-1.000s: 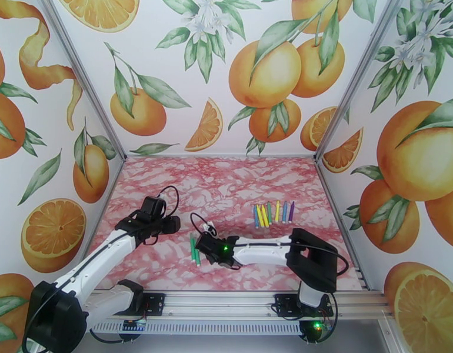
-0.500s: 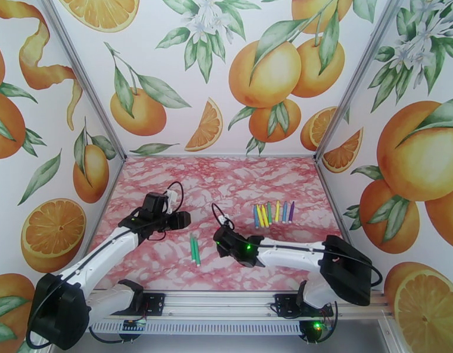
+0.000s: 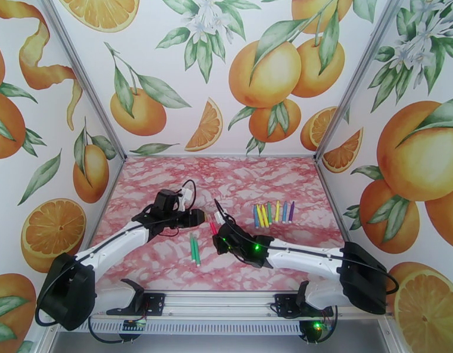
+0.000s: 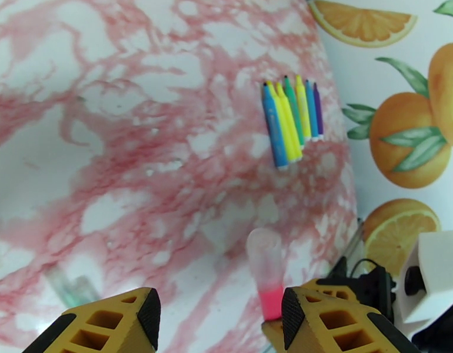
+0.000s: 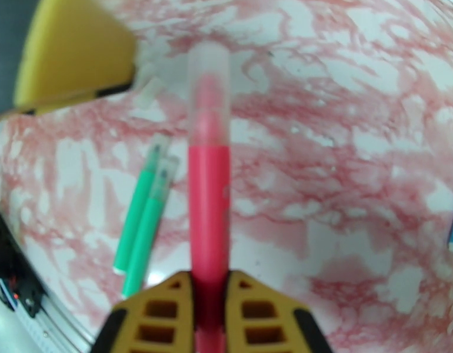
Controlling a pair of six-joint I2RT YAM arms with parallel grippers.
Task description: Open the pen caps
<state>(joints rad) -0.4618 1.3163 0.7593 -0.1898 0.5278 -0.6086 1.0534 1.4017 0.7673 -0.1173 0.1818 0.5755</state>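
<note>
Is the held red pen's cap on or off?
On: a frosted cap covers the end of the red pen in the right pincer.

Bright, even light with faint shadows; wrist views blur close up, the red pen (image 5: 209, 172) soft-edged.

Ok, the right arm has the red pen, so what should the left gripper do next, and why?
Probably centre the left gripper on the pen cap and close. The right gripper is shut on the red pen, its cap pointing between the left gripper's open fingers, but nearer one finger.
</note>
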